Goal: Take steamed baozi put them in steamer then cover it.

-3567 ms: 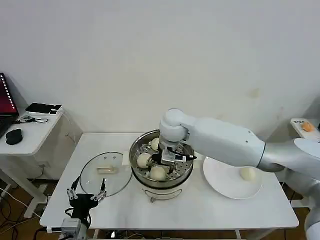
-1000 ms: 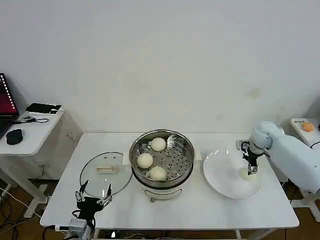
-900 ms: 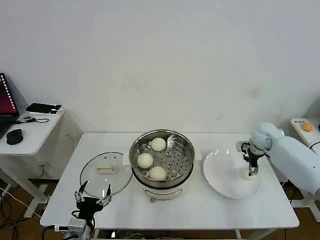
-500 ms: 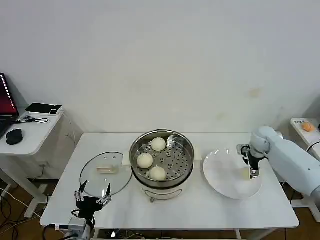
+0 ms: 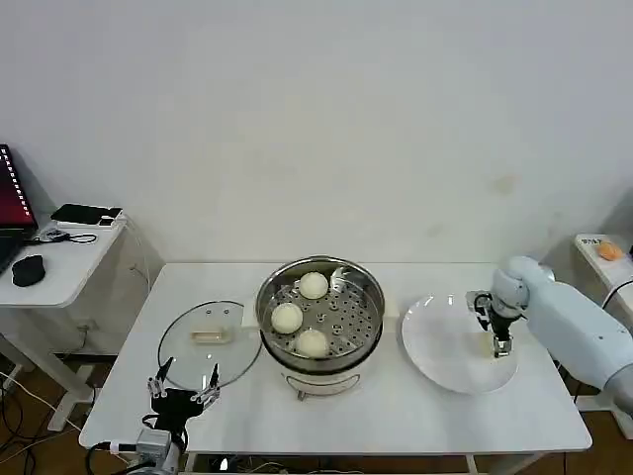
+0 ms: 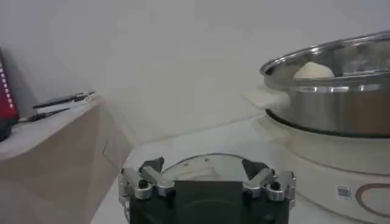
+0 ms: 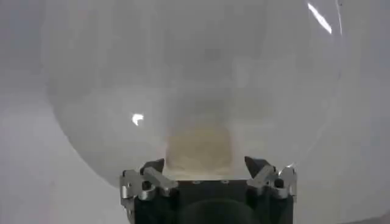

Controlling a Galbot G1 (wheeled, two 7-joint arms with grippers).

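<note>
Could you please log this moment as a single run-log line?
right gripper: open, over last cream-white bun on white plate | steel steamer pot: three buns inside | glass lid: off | left gripper: open, idle

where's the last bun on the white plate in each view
Head view: the small cream-white dough bun lies on the flat white plate, right of the shiny steel steamer, under the right gripper.
Right wrist view: the bun sits between the open fingers.
Left wrist view: steamer and glass lid instead.
Shared landmark: the plate.
</note>
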